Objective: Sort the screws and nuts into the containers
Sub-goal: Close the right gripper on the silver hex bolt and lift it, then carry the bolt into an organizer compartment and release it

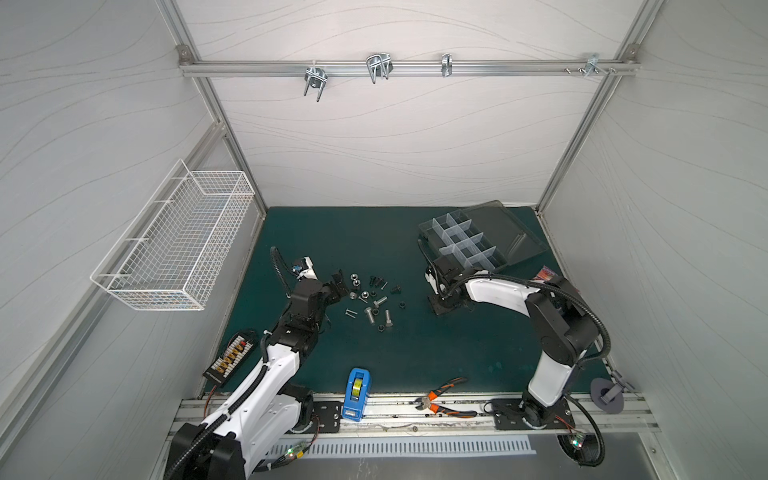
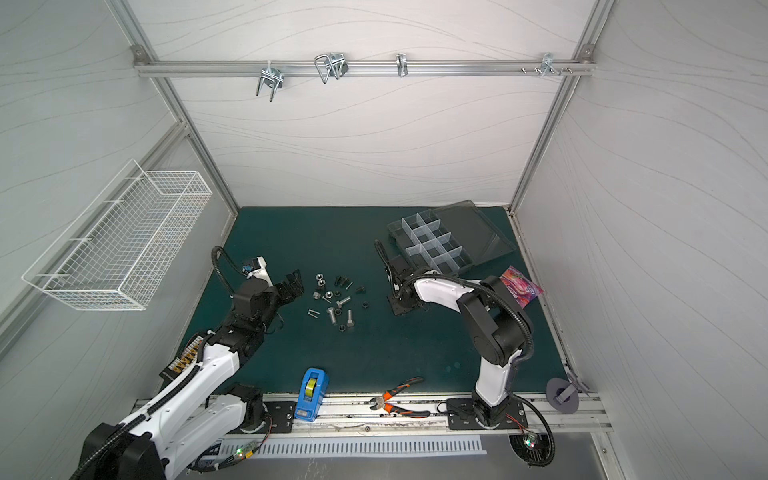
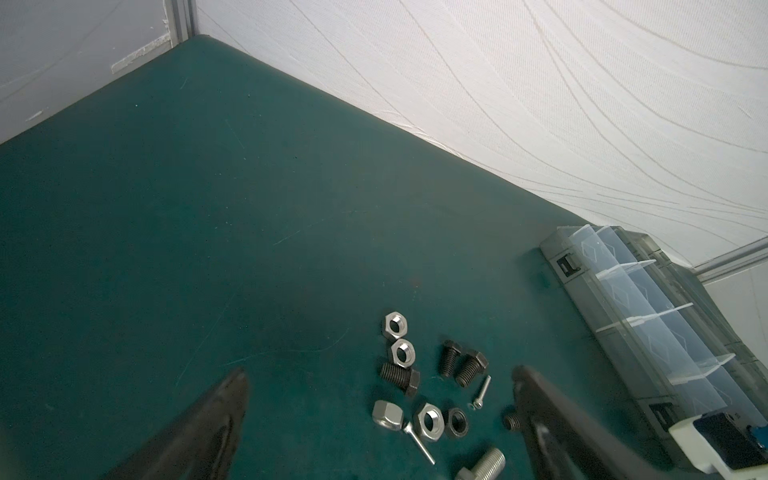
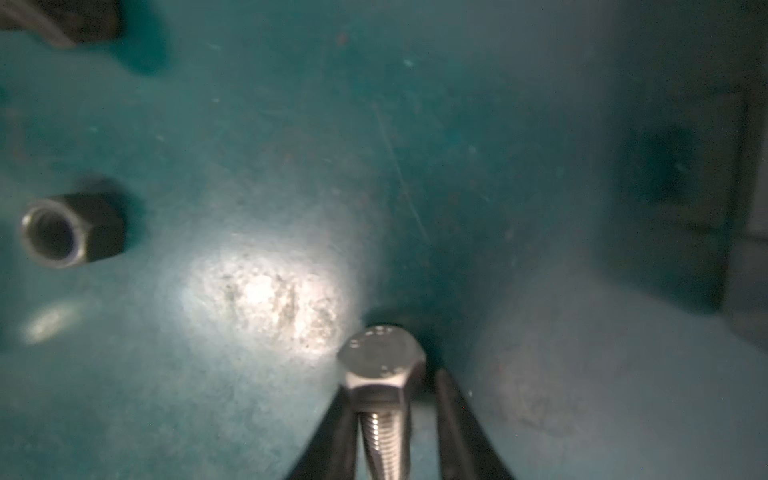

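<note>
**A:** On the counter [image 1: 332, 232], what did your right claw [image 4: 388, 386] hold?

**B:** It clamped a silver bolt [image 4: 382, 361], on the near side of the containers [image 1: 465, 243]. My left claw [image 3: 378, 374] stood wide apart, left of the loose screws [image 1: 369, 314] and nuts [image 3: 395, 325].
</note>
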Tool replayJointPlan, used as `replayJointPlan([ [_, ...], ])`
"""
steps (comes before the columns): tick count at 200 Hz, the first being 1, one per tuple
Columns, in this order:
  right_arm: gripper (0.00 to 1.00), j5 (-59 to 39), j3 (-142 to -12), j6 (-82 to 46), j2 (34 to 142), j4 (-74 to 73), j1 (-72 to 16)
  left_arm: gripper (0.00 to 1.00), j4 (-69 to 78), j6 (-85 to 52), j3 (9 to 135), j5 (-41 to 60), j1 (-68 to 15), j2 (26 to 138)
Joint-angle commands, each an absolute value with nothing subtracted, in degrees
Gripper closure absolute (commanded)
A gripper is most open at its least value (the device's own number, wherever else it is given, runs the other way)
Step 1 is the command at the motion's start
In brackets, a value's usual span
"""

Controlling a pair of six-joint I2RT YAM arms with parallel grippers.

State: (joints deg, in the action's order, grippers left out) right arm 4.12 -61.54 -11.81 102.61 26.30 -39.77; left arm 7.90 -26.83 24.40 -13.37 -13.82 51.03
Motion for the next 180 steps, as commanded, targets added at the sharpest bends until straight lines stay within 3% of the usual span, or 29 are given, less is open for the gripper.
replayJointPlan([
  [1,0.85,2.2,-61.8,-11.4,103.9,27.3,-39.7,0.0,8.7,-28.0,27.0,-14.7,-14.0,50.4],
  [25,1.0,2.3,-63.2,-11.5,102.5,28.6,-39.6,0.01,8.3,-28.0,27.1,-14.8,-14.0,50.2],
  [101,1.0,4.1,-72.2,-9.2,96.1,34.8,-30.7,0.0,8.5,-28.3,26.8,-14.7,-14.0,49.7],
  [180,1.0,3.9,-78.8,-8.2,100.8,37.9,-21.3,0.0,9.1,-28.4,26.5,-14.4,-14.0,49.5],
])
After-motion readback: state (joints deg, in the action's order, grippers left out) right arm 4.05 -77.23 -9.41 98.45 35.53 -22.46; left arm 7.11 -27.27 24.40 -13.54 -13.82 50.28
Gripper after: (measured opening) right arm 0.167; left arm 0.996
